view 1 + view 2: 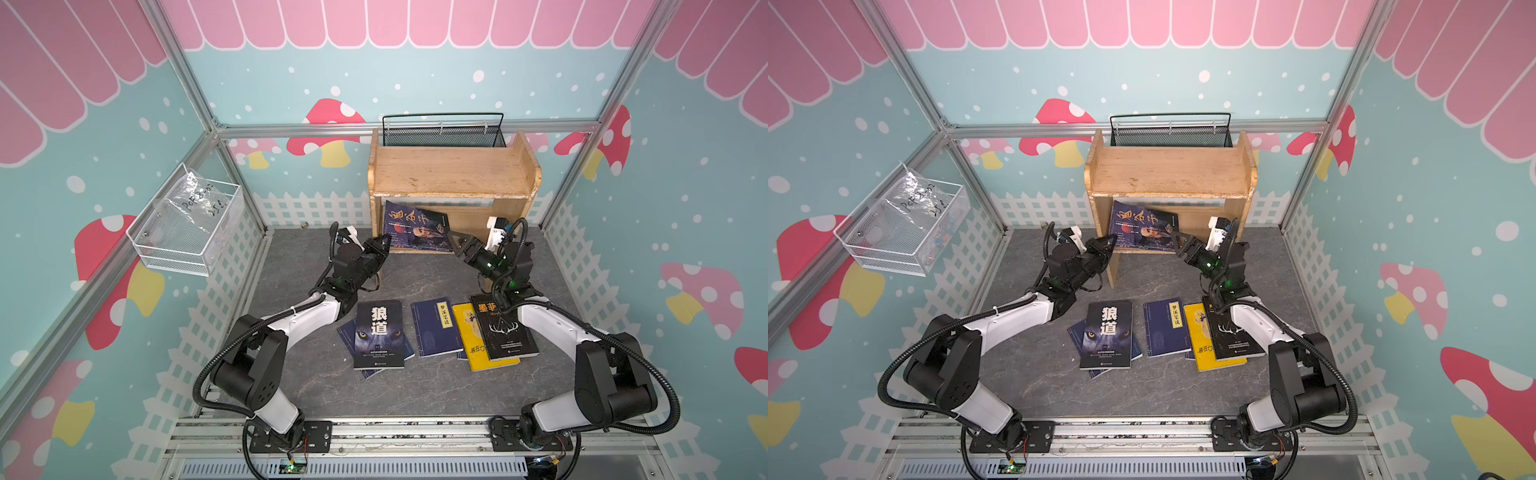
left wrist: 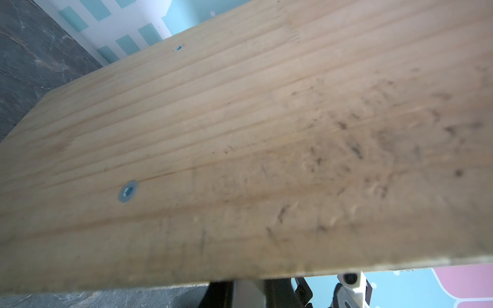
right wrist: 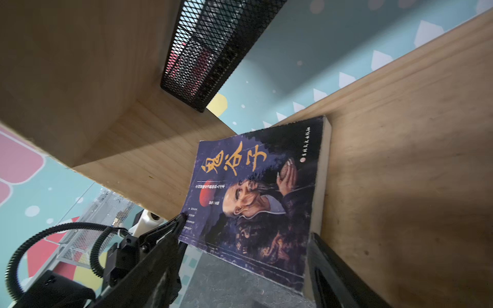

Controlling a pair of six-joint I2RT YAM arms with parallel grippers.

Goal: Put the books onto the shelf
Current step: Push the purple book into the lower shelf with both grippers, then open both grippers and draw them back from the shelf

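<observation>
The robed-man book (image 1: 417,226) (image 3: 256,192) leans on the lower tier of the wooden shelf (image 1: 449,170) (image 1: 1167,170). My left gripper (image 1: 384,243) (image 1: 1111,241) is shut, its tip against that book's lower left corner by the shelf's side panel (image 2: 240,146). My right gripper (image 1: 455,241) (image 3: 240,280) stands open around the book's lower right corner. On the table lie the wolf-eye book (image 1: 379,334) over a navy one (image 1: 347,336), a navy book with a yellow label (image 1: 436,328), the yellow book (image 1: 478,345) and the antler book (image 1: 505,332).
A black mesh basket (image 1: 442,133) stands behind the shelf's top tier. A white wire basket (image 1: 187,224) hangs on the left wall. My right arm (image 1: 552,324) reaches over the antler book. Walls close in the table on three sides.
</observation>
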